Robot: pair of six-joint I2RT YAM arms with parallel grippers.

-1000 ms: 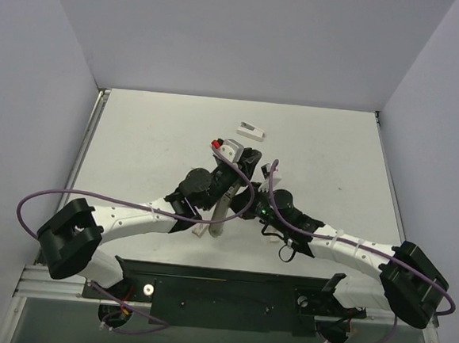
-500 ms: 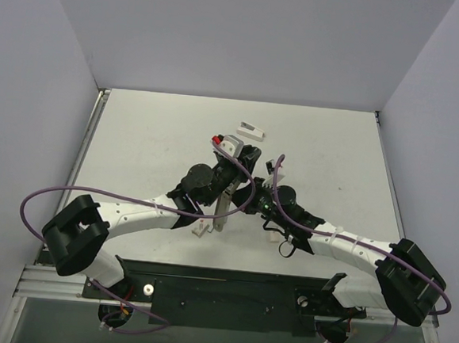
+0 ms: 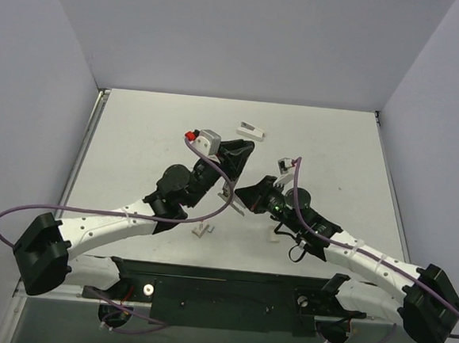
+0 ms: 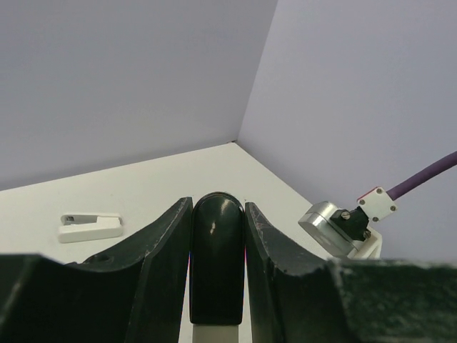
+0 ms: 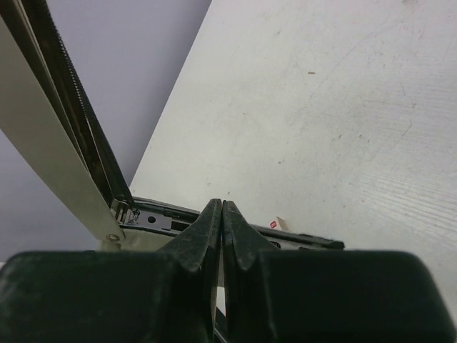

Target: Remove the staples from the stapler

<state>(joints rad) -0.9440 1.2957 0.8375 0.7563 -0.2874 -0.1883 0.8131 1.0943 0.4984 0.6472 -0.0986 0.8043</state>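
- Fingers (image 4: 166, 246) of left gripper (image 3: 237, 151): clamped against both sides of the dark rounded end of stapler (image 4: 216, 261); end held upright between the pads, raised off table (image 3: 137, 132).
- Ahead of left fingertips, off to their left: small white piece (image 4: 89, 227), flat on table, well apart from stapler.
- Stapler, seen from right wrist: hinged open; white arm (image 5: 53, 143) with dark strip slanting up and away to the left of right fingertips; metal rail (image 5: 153, 218) lying crosswise just beyond those tips.
- Right gripper (image 5: 220, 214): fingers (image 5: 203, 232) pressed together, tips at the rail near the hinge. Not discernible whether anything thin is pinched between them.
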